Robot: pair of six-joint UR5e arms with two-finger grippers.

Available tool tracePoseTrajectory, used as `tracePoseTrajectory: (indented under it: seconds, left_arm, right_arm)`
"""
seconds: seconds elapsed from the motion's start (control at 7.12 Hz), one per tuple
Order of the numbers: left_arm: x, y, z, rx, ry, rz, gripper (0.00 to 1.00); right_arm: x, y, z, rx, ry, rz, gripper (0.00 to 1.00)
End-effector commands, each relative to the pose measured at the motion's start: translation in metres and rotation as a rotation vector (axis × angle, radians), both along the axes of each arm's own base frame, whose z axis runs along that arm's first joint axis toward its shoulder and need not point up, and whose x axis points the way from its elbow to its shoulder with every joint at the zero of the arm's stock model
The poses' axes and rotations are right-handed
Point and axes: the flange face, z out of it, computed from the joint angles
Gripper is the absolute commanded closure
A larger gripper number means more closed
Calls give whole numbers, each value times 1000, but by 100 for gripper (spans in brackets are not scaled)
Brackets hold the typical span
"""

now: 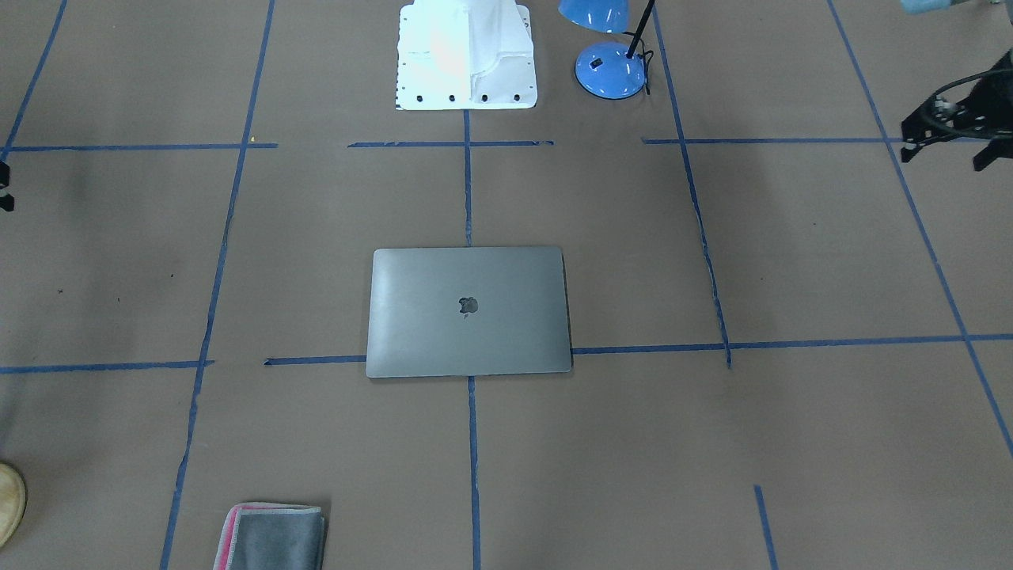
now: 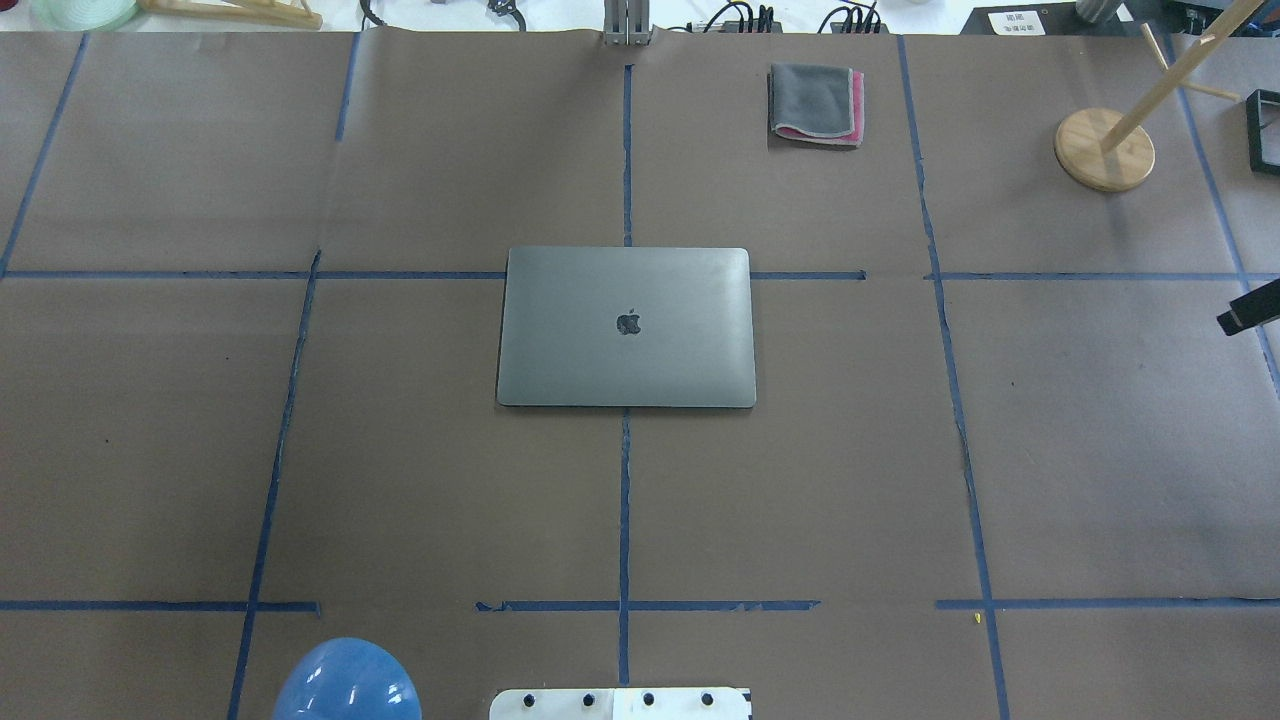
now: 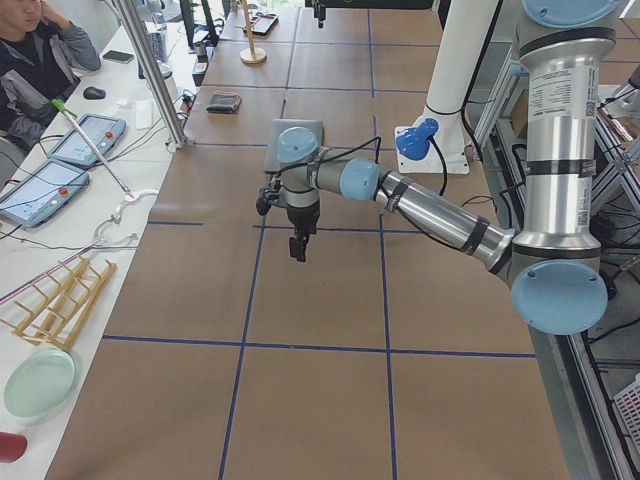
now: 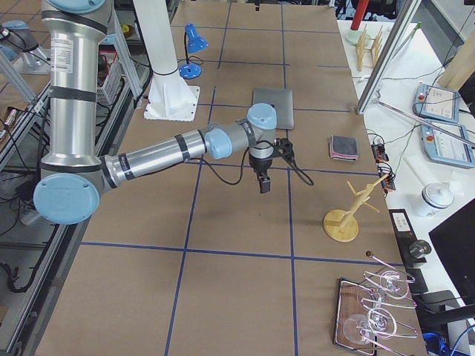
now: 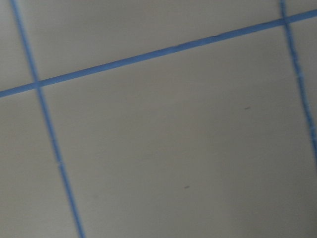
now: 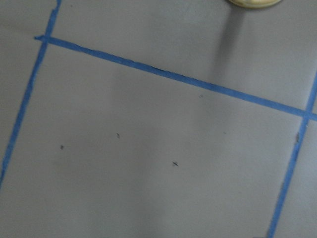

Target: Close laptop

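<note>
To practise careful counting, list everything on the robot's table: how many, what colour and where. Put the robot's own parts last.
laptop: one, space-grey, lid shut, centre of table.
cloth: one, grey and pink, folded, far edge.
desk lamp: one, blue, beside the base, left arm's side.
wooden stand: one, pale, far right.
tape lines: several, blue, form a grid.
robot base: one, white, near edge.
left gripper: one, black, above bare table; fingers are open.
right gripper: one, black, above bare table; fingers are open.
</note>
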Motion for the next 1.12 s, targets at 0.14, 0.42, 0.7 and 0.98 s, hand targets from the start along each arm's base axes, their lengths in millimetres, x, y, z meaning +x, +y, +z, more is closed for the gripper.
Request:
tracePoseTrajectory:
  seconds: [0.14, 0.42, 0.7, 0.98]
  left_arm:
    - [-106, 58, 127, -120, 26, -48, 0]
    - [-107, 71, 153, -166, 39, -48, 0]
    - [-107, 71, 152, -174, 26, -51, 0]
    - [-105, 65, 153, -176, 30, -54, 0]
  right_arm:
    - [97, 50, 110, -100, -17, 46, 1]
    - [109, 62, 127, -142, -20, 81, 1]
    - [109, 63, 128, -146, -20, 82, 1]
    - [109, 62, 128, -151, -17, 91, 1]
